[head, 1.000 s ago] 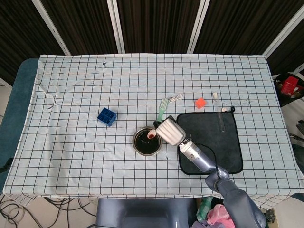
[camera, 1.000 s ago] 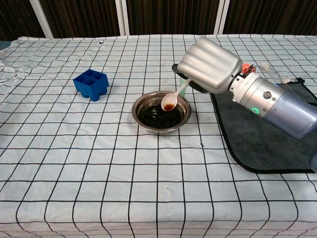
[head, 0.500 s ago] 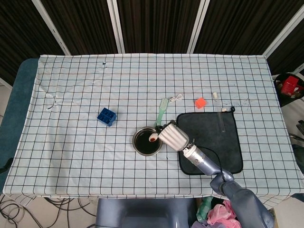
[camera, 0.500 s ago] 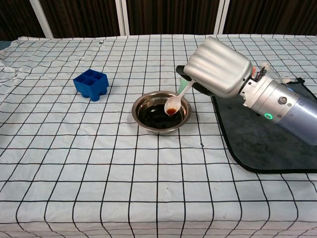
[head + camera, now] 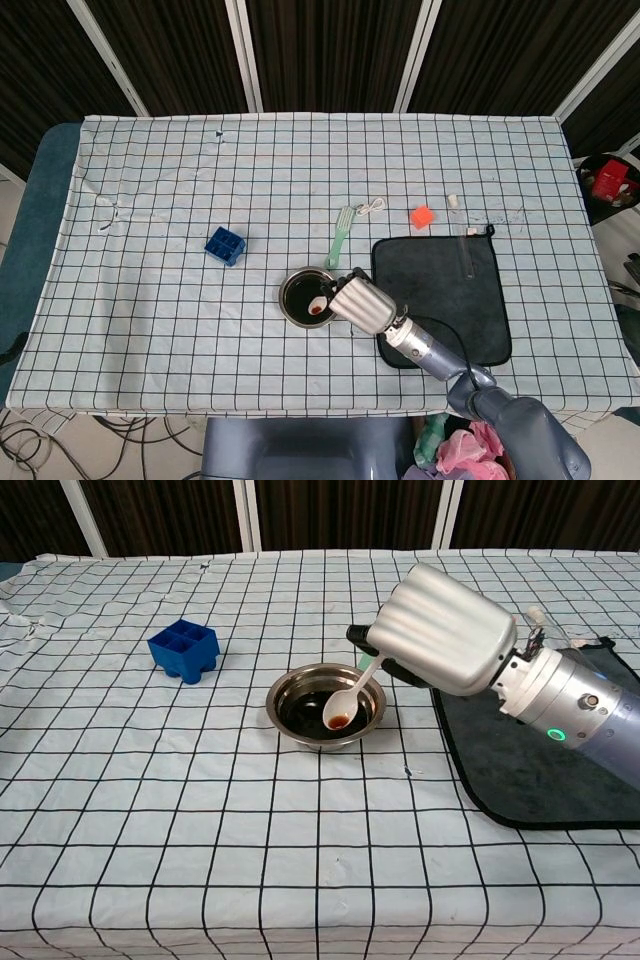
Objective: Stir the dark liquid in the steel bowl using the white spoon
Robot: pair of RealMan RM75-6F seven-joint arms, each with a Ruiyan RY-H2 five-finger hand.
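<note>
The steel bowl (image 5: 288, 693) (image 5: 295, 287) sits mid-table with dark liquid inside. My right hand (image 5: 447, 630) (image 5: 362, 304) hovers just right of it and grips the handle of the white spoon (image 5: 347, 695) (image 5: 320, 304). The spoon slants down to the left. Its tip carries a little dark liquid and hangs over the near part of the bowl, at or just above the surface. Neither view shows my left hand.
A blue ice-cube tray (image 5: 184, 651) (image 5: 226, 245) stands left of the bowl. A black mat (image 5: 535, 770) (image 5: 444, 280) lies to the right under my forearm. A green brush (image 5: 340, 233), an orange piece (image 5: 422, 216) and small bits rest behind.
My right hand has moved toward me, carrying the spoon tip from the bowl's far right rim to its near side.
</note>
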